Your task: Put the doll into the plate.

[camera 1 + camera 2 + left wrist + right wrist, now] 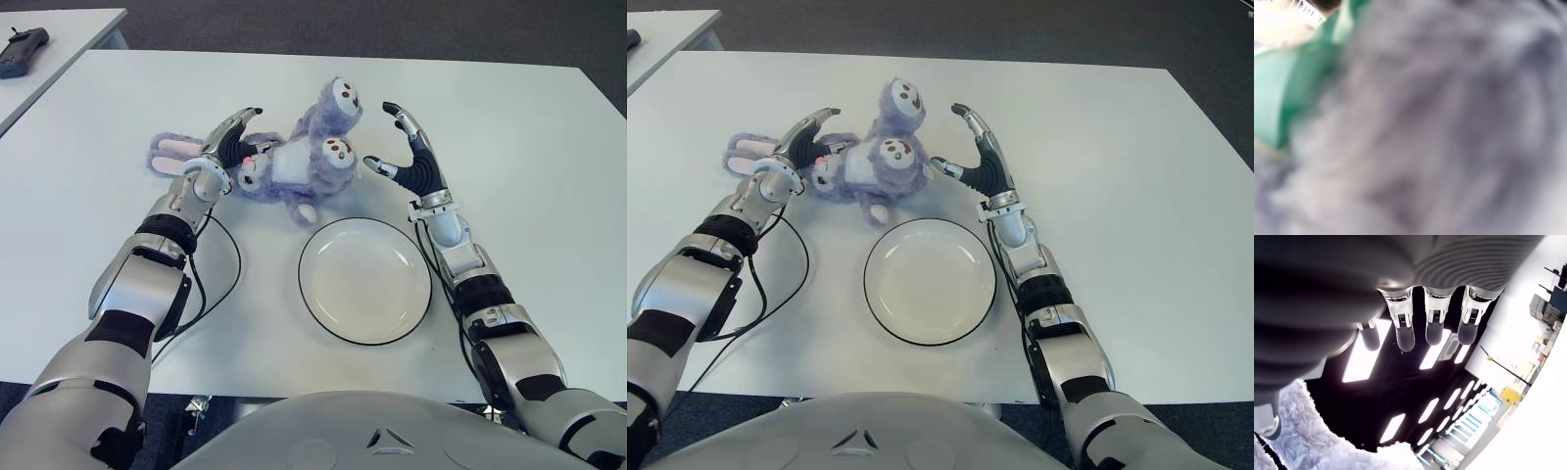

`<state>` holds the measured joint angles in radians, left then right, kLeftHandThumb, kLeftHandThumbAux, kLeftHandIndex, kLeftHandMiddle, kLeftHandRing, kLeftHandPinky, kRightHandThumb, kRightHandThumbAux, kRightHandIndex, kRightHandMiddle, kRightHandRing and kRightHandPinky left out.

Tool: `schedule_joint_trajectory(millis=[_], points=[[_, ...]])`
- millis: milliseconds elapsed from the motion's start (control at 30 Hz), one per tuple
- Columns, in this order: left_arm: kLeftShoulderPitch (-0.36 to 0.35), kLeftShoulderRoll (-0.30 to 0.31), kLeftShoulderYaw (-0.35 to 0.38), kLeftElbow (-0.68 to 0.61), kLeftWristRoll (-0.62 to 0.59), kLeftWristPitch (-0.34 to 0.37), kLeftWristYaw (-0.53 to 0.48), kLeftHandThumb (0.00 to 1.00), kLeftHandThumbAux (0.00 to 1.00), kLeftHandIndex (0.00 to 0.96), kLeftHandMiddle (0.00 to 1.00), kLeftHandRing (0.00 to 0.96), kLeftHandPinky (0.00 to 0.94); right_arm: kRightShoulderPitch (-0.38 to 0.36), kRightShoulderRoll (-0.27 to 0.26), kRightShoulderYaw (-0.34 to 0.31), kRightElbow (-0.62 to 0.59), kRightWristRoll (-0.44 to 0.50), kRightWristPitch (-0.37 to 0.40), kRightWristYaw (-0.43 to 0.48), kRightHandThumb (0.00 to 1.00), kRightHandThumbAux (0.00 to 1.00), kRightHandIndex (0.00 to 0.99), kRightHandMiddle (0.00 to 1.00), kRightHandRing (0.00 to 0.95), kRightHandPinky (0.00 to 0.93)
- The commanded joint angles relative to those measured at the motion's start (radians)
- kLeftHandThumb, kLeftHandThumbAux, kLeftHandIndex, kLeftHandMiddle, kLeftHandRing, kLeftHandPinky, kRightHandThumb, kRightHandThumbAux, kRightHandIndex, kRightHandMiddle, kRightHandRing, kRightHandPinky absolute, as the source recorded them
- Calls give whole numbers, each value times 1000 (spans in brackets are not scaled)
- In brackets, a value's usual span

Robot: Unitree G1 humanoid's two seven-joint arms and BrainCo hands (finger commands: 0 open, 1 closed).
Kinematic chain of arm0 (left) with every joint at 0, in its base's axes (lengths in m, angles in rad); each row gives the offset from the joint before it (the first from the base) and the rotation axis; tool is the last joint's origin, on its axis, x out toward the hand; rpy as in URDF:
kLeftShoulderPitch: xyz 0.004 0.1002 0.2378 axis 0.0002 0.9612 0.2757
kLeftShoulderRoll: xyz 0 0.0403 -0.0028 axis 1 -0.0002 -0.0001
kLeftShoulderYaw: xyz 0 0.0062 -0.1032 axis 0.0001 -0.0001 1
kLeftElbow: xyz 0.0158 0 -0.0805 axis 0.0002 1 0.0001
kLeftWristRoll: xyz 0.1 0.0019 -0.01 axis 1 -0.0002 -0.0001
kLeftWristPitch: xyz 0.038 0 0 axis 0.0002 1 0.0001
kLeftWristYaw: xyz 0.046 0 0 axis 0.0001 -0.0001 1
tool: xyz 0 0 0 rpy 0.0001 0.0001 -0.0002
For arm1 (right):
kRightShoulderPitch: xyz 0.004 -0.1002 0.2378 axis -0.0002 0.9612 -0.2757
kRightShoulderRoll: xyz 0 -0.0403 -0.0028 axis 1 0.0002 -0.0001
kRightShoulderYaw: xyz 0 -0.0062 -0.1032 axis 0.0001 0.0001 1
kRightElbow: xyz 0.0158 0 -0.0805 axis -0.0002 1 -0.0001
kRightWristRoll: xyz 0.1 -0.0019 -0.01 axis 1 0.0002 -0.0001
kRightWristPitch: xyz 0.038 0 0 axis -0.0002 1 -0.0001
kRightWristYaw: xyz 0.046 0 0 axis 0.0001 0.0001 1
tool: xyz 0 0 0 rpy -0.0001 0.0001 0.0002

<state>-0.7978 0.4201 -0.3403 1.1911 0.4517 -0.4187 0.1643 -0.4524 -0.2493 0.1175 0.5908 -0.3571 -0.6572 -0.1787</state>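
1. Fingers (397, 116) of the right hand (409, 157) stand spread and upright, holding nothing, just beside the doll's feet, apparently ready to close in from that side.
2. Left hand (223, 152) lies against the doll's head end; whether it grips, I cannot tell, since fur fills its wrist view.
3. Purple plush doll (284, 162) lies on its back on the white surface (519, 147), between the two hands, which flank it probably for a two-handed lift.
4. White plate (364, 279) sits empty, just in front of the doll and nearer the robot, so the carry looks short.
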Motion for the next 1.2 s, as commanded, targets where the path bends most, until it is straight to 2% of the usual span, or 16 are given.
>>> schedule_joint_trajectory(millis=[33,200,500,1200], points=[[88,-24,-37,54,39,35,-33,208,436,0,17,48,67,14,3,19,5,-15,32,17,152,471,82,106,73,46],[91,-25,-35,54,36,30,-34,212,436,0,15,46,71,3,8,39,9,-18,38,40,146,460,77,105,81,77],[96,-26,-32,52,33,28,-41,227,441,0,10,39,62,-4,10,63,-4,-30,60,61,143,462,72,111,89,74],[106,-29,-24,57,24,38,-68,229,426,0,1,31,55,-64,-5,90,17,-103,51,23,137,456,67,134,109,84]])
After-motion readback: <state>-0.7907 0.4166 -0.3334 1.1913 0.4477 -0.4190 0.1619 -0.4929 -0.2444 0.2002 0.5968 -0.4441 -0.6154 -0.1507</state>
